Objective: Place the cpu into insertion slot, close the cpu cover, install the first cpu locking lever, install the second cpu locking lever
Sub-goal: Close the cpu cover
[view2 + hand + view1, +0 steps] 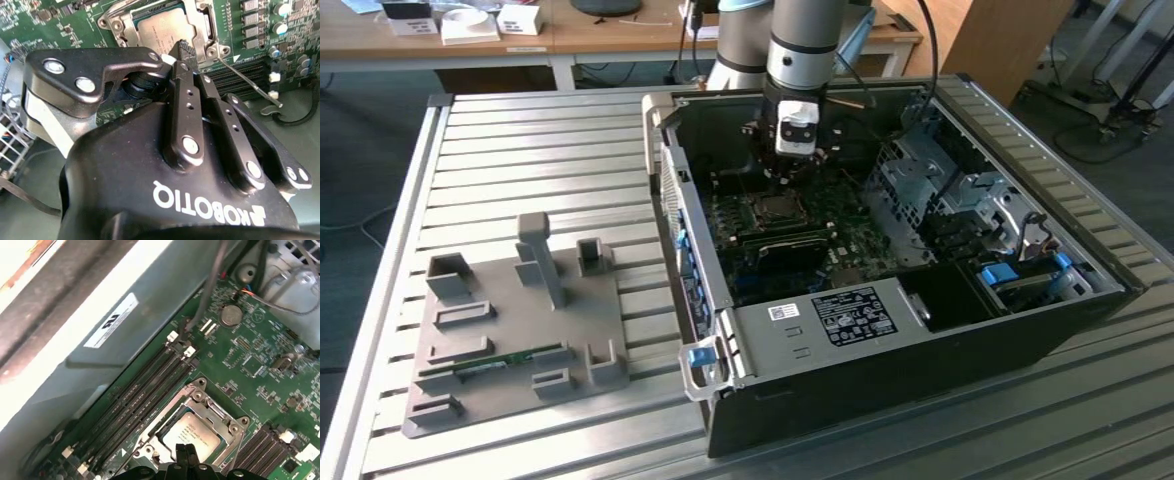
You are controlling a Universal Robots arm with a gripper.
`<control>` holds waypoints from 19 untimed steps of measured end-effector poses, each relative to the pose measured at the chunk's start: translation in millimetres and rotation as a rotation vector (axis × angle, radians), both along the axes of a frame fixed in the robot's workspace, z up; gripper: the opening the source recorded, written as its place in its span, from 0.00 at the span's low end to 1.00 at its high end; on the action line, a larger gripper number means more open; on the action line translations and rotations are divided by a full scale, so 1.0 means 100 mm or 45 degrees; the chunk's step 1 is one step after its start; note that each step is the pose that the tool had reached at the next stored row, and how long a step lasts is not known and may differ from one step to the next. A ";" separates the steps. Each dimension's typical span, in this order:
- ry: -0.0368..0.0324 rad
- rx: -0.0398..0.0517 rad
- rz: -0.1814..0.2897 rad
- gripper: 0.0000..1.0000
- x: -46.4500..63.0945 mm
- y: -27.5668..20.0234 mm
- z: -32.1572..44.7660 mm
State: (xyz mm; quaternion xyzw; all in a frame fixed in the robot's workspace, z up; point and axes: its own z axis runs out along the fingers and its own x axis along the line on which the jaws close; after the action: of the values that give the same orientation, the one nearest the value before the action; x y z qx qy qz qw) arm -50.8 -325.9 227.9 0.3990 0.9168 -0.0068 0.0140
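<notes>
Closed gripper [180,50] over cpu [196,432], cpu seated in insertion slot [166,423]

Exterior view: room light was bright, even and diffuse. The slatted metal desk [520,150] read pale with a mild sheen. Shadows beside the grey fixture plate [520,300] were soft. The computer case [894,390] interior lay dim under its own walls.
Second wrist view: the black pincer [182,47] housing carried soft highlights, and the cpu [160,30] lid gave a dull gleam.
First wrist view: the near case wall [60,355] was washed out towards white and out of focus. The green board [250,365] was evenly lit.
</notes>
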 end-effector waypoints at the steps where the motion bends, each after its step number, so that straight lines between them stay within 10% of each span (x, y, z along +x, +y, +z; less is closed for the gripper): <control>1: 0.0000 0.000 0.018 0.10 0.00 0.000 0.000; 19: -0.0001 0.000 0.430 0.10 0.00 0.000 -0.002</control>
State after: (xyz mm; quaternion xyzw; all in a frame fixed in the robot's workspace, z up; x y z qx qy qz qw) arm -50.8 -325.9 227.7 0.2392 0.9708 -0.0043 0.0149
